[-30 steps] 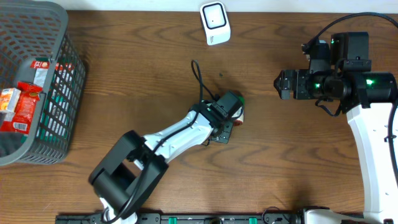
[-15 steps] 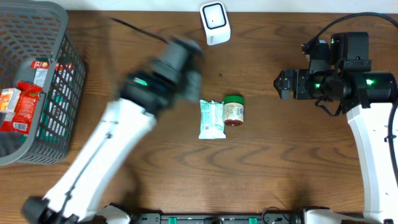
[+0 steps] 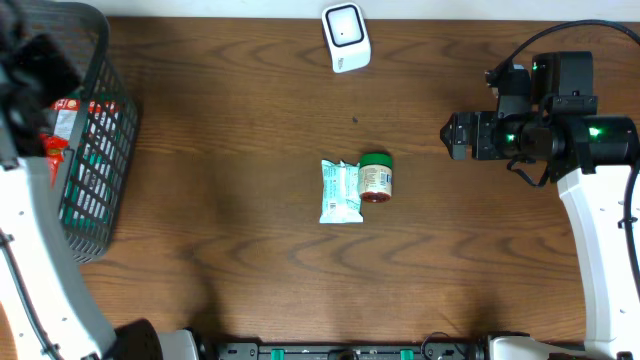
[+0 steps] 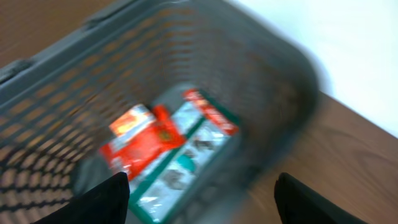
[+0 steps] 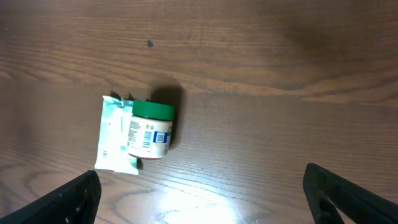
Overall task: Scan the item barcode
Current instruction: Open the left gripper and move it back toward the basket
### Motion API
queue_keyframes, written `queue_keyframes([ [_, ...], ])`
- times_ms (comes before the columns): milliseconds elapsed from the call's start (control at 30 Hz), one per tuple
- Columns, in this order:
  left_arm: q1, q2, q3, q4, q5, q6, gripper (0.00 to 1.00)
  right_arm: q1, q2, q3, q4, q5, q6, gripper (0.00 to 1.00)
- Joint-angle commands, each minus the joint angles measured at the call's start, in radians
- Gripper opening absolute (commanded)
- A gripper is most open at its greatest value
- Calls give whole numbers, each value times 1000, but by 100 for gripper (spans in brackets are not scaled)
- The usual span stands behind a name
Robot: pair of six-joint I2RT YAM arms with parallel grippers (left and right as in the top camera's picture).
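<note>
A small jar with a green lid (image 3: pixel 375 177) lies on its side at the table's middle, touching a teal-and-white packet (image 3: pixel 340 191); both also show in the right wrist view, jar (image 5: pixel 151 129) and packet (image 5: pixel 114 142). The white barcode scanner (image 3: pixel 346 37) stands at the far edge. My left gripper (image 4: pixel 200 186) hangs open over the grey basket (image 4: pixel 56 53), above a red packet (image 4: pixel 140 140) and a green-and-white packet (image 4: pixel 186 155); that view is blurred. My right gripper (image 3: pixel 455 135) hovers open to the right of the jar, with nothing between its fingers.
The grey mesh basket (image 3: pixel 100 30) fills the table's far left corner and holds several packets. The left arm (image 3: pixel 35 230) runs along the left edge. The right arm's white link (image 3: pixel 600 240) stands along the right edge.
My left arm has swung from the jar and packet at the middle across to the basket, and its jaws have opened. Jar and packet stay on the table. The right arm has not moved.
</note>
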State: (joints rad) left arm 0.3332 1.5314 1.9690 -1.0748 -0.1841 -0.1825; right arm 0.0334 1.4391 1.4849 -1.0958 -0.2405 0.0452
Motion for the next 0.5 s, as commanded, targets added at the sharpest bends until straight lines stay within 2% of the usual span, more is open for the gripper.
queue_keyframes([
  [0,127,52,-24,-3,-11,-22,77,-6,1,11,-1,-11,10,99],
  [167,230,146,-26,-2,-11,-66,80,-6,1,11,-1,-11,10,99],
  [467,284,333,-26,16,-12,-137,82,-6,1,11,-1,-11,10,99],
])
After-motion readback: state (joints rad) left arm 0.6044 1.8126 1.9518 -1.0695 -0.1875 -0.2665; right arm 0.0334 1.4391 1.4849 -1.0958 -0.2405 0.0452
